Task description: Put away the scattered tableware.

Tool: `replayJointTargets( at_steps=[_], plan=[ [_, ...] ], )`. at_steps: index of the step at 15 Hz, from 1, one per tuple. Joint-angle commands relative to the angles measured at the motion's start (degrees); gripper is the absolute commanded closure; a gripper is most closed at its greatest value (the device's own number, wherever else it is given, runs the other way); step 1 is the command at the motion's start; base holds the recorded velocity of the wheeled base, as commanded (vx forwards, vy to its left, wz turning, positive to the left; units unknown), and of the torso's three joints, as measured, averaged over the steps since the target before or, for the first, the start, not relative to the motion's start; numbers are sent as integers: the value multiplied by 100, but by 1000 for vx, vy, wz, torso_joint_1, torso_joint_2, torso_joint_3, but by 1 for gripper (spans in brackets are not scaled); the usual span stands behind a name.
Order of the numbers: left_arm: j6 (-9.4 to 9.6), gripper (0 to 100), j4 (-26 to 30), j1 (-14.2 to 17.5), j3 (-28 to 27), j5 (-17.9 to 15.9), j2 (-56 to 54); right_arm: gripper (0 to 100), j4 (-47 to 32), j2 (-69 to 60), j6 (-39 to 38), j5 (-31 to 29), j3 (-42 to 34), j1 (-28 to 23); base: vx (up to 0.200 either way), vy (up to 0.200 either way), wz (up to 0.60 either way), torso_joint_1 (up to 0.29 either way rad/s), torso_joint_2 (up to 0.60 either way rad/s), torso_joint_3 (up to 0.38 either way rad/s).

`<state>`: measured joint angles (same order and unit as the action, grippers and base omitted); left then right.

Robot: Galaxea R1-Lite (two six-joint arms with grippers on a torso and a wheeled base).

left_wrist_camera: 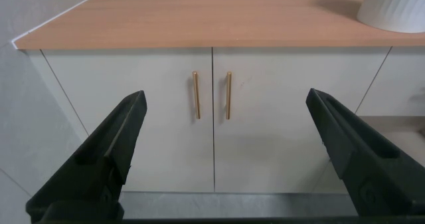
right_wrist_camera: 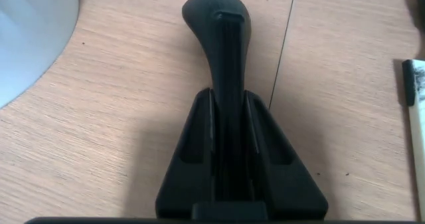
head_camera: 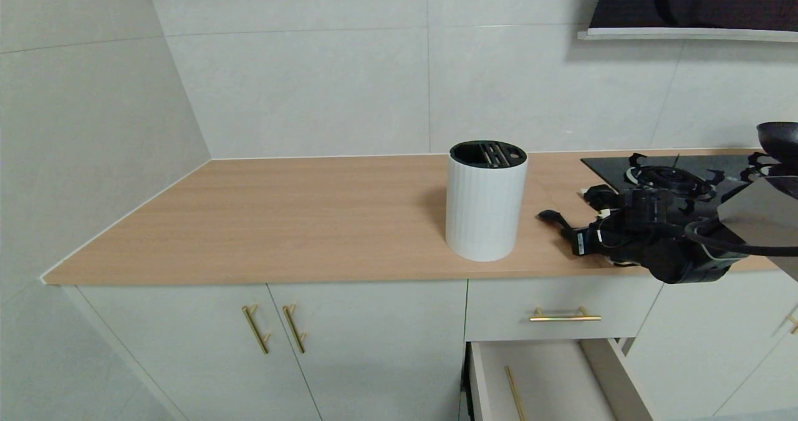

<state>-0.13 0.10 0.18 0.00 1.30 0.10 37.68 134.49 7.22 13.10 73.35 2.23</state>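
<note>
A black handle (right_wrist_camera: 218, 24), smooth with a rounded, slightly broader end, lies level low over the wooden counter (head_camera: 280, 215), clamped in the right gripper (right_wrist_camera: 229, 101). Its free end points left toward the white holder (head_camera: 485, 206). The holder is a ribbed, upright cylinder with a black slotted top. It stands near the counter's front edge, just left of the handle and apart from it.

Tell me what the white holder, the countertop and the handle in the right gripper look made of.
White holder: likely matte plastic or ceramic; ribbed, even white wall, with a black slotted insert on top.
Countertop: wood or wood-look laminate; tan grain lines, satin surface.
Black handle in the right gripper: probably moulded plastic; smooth, dull black, rounded end.
</note>
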Motion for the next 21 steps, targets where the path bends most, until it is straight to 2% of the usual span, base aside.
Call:
replayJointTargets(
  at_steps=[1,4,8,11,13,18,21],
  plan=[
    [-4,0,-1,8,0,1,-1,100,-24,-80,-10,-10,4,5,0,0,0,0,0,0],
    [-4,0,-1,-1,0,1,-1,100,-578,-344,-27,-115,13,23,0,0,0,0,0,0],
    [-4,0,-1,8,0,1,-1,100,-2766,-1364,-142,-221,57,181,0,0,0,0,0,0],
    [-4,0,-1,-1,0,1,-1,100,-4436,-2392,-1249,-238,-14,436,0,0,0,0,0,0],
    [-4,0,-1,-1,0,1,-1,100,-4999,-3183,-1688,-177,-295,462,0,0,0,0,0,0],
    [-4,0,-1,-1,0,1,-1,100,-5139,-4176,-1970,-247,-1420,621,0,0,0,0,0,0],
    [-4,0,-1,-1,0,1,-1,100,-4788,-4510,-1952,-256,-2062,621,0,0,0,0,0,0]
  ],
)
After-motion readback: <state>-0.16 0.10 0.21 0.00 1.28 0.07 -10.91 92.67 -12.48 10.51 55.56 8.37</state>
